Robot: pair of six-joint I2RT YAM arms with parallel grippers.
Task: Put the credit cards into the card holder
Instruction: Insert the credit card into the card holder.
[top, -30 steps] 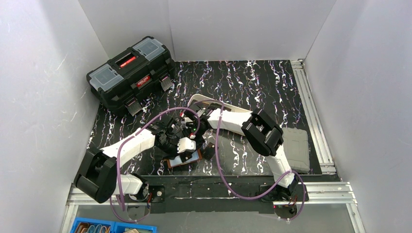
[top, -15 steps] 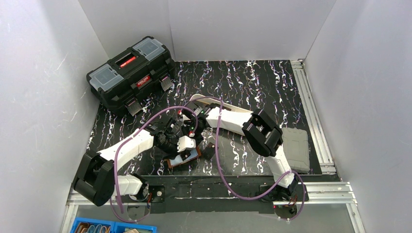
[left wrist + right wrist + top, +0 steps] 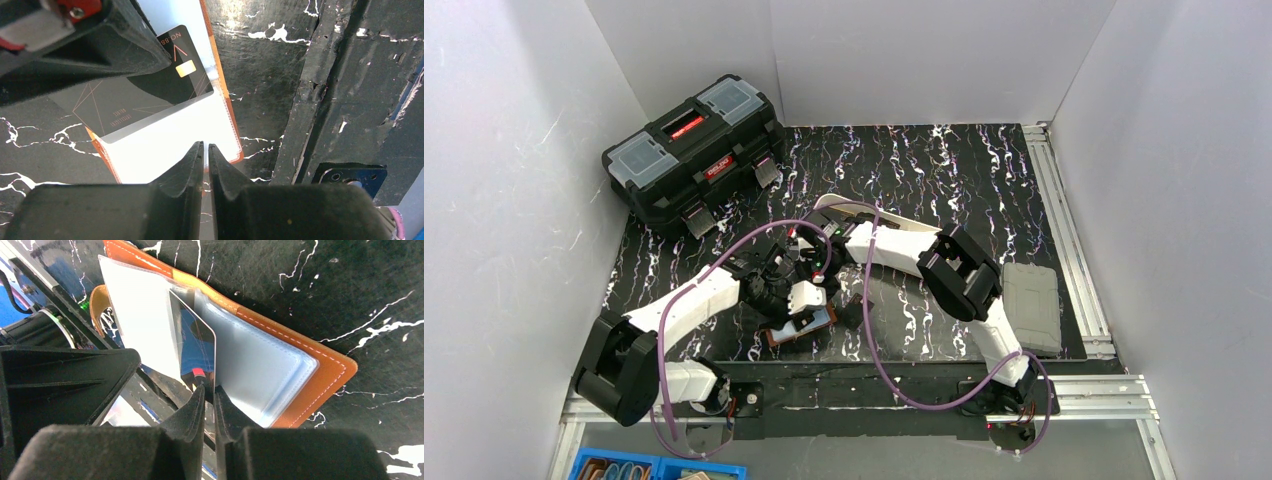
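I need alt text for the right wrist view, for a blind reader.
The right gripper pinches a dark card, standing on edge between the clear sleeves of an open brown card holder on a black marbled table.

White-shelled arms (image 3: 694,298), black joints (image 3: 624,360), looping purple cables (image 3: 865,320), black wedge-fingered left hand (image 3: 206,147) and right hand (image 3: 210,390).
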